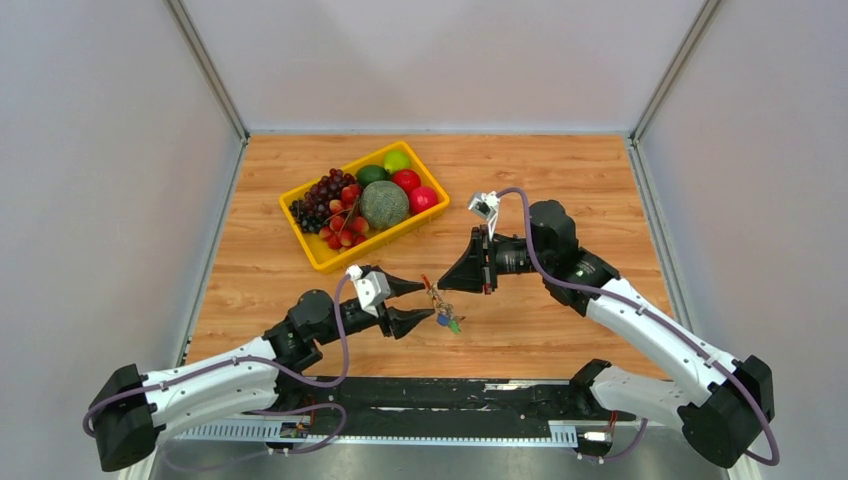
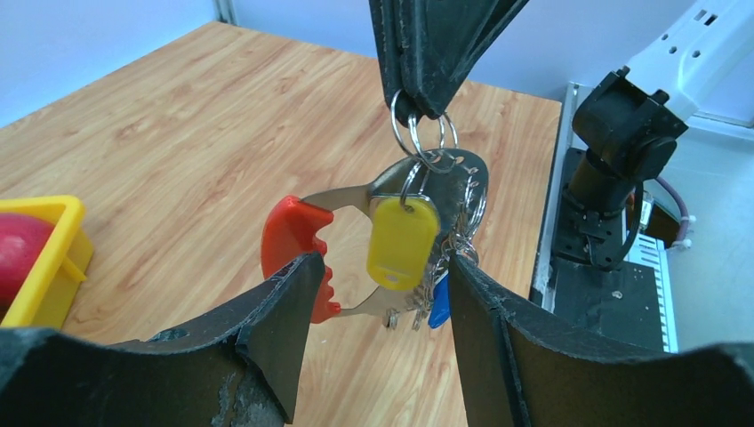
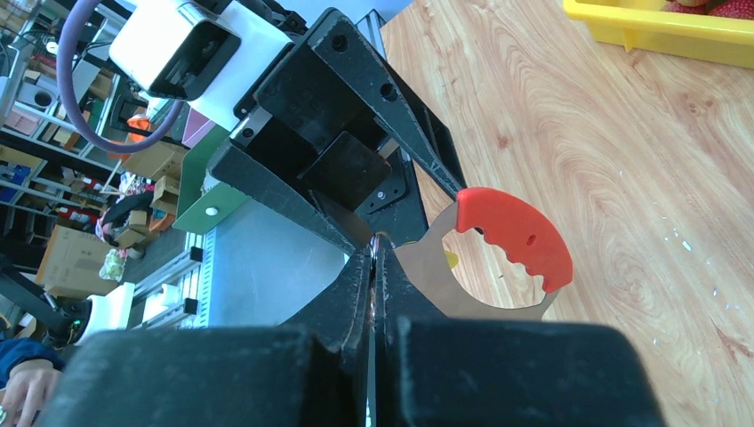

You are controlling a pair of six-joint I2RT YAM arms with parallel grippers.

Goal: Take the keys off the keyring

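Left wrist: my right end effector (image 2: 418, 108) is clamped on the keyring (image 2: 442, 160); my left end effector (image 2: 382, 265) gapes around the keys (image 2: 402, 242). Best to grip one key, then pull steadily.

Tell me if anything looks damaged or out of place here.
The left pad looks cracked and frayed along its inner edge. The tray sits slanted to the table edges. Nothing looks spilled.

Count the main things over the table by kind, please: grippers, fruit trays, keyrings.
Grippers: 2, the left gripper and the right gripper
Fruit trays: 1, the yellow tray
Keyrings: 1, the keyring hanging from the right gripper
Total: 4
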